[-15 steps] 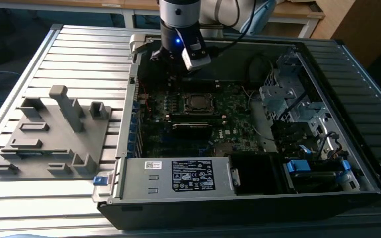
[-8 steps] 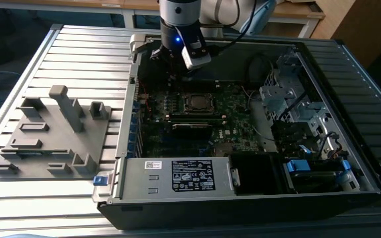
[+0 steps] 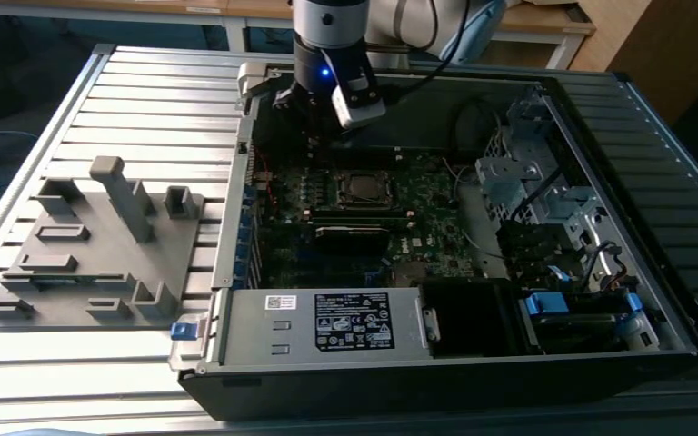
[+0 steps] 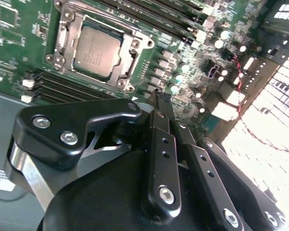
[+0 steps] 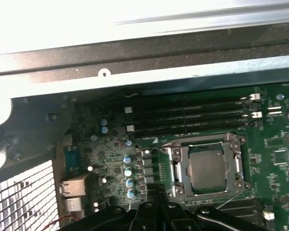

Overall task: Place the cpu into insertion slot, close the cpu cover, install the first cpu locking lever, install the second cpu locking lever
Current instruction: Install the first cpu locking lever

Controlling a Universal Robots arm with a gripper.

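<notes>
The cpu (image 3: 358, 188) lies flat in the insertion slot (image 4: 58, 42) on the green motherboard, its silver-grey top showing in both wrist views (image 4: 97, 50) (image 5: 208, 166). The silvery cpu cover (image 4: 131, 58) (image 5: 179, 166) lies down around it as a frame. A thin wire lever (image 5: 230, 199) runs at a slant off one corner of the socket. My gripper (image 4: 159, 97) (image 5: 153, 189) hangs a short way above the board beside the socket, toward the case's back wall. Its black fingers are shut together with nothing between them. In the exterior view the gripper (image 3: 321, 129) hangs inside the open case.
Long black memory slots (image 5: 197, 115) run beside the socket. A grey power supply (image 3: 324, 322) fills the case's near end and a metal drive cage (image 3: 531, 182) stands on the exterior view's right. A grey fixture (image 3: 94, 245) sits on the slatted table at the left.
</notes>
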